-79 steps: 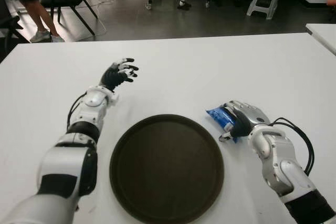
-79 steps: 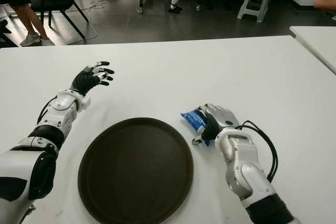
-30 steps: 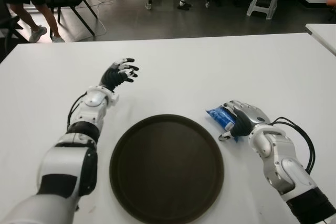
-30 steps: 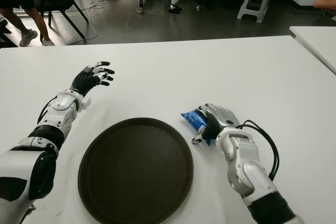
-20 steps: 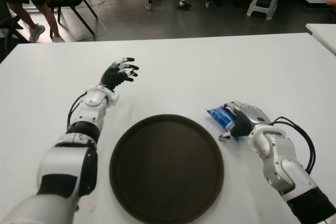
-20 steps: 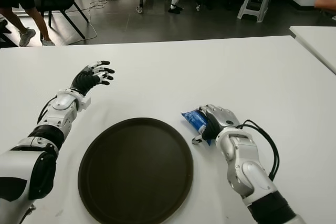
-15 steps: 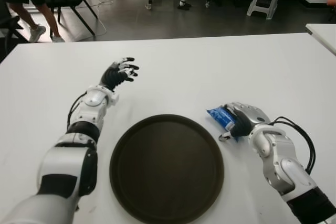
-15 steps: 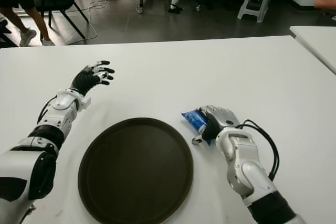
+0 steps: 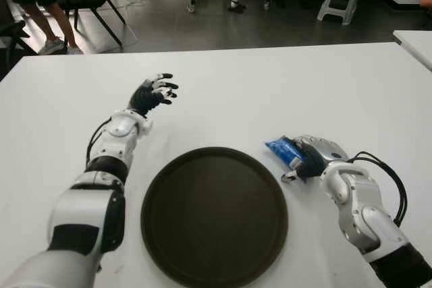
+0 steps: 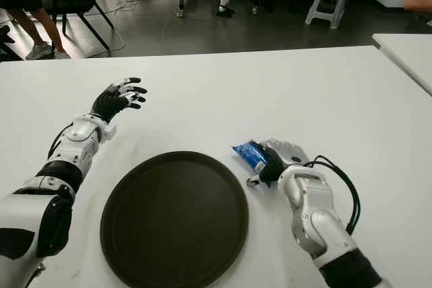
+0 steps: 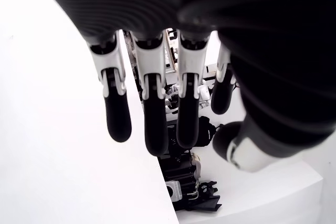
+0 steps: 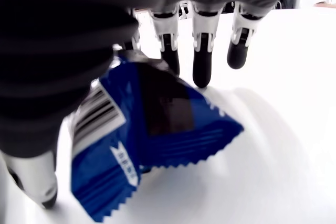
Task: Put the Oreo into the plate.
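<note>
The right hand (image 10: pixel 280 156) has curled tighter over the Oreo (image 10: pixel 250 154), now gripping it on the table (image 9: pixel 283 85) just right of the plate (image 9: pixel 214 214). Left hand (image 9: pixel 151 92) stays open, unmoved.

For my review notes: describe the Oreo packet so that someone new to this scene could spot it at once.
On the white table, find the round dark plate. Just off its right rim the right hand grips the Oreo packet: small, blue, with crimped edges and a white barcode patch, the only coloured thing on the table.
</note>
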Action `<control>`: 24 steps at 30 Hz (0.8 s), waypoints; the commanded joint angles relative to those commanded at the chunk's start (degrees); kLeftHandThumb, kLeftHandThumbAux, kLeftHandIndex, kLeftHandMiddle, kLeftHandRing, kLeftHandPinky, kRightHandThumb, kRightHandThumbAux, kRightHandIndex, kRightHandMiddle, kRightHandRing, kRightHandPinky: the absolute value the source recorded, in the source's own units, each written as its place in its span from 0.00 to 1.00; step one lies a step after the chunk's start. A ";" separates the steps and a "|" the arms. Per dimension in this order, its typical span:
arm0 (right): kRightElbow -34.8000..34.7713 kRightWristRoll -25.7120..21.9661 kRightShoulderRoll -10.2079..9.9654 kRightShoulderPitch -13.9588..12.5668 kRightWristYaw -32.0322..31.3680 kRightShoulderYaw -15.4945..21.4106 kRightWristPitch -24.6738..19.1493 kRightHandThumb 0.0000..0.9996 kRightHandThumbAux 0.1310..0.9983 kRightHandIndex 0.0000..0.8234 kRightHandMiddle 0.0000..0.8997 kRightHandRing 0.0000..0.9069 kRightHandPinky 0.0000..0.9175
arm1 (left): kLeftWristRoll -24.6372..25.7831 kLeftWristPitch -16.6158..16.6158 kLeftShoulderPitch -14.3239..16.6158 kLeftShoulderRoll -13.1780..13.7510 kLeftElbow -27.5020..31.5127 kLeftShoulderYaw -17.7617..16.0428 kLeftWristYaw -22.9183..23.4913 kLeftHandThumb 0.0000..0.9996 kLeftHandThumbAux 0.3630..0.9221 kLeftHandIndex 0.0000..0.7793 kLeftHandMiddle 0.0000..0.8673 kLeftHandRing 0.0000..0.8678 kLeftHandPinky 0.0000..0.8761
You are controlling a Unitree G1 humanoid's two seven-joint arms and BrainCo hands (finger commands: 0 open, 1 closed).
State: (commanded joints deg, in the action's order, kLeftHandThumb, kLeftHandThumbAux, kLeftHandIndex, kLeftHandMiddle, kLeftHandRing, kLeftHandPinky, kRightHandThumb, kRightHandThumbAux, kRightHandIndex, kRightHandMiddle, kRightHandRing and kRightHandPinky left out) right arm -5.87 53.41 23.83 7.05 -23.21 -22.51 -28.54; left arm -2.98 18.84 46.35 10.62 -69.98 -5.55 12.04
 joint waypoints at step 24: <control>-4.25 1.38 0.09 -1.35 -1.15 0.24 -1.54 0.00 0.64 0.35 0.30 0.29 0.24 | 1.21 -0.10 -1.11 0.25 2.14 -0.12 1.38 0.13 0.57 0.24 0.37 0.39 0.41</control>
State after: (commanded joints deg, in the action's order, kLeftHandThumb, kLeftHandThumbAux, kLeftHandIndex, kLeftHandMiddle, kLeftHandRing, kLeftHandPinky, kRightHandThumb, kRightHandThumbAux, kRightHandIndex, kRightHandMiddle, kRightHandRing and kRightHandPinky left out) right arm -10.12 54.79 23.92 5.70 -24.36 -22.27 -30.07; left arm -1.76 18.74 45.25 10.87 -67.83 -5.67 13.42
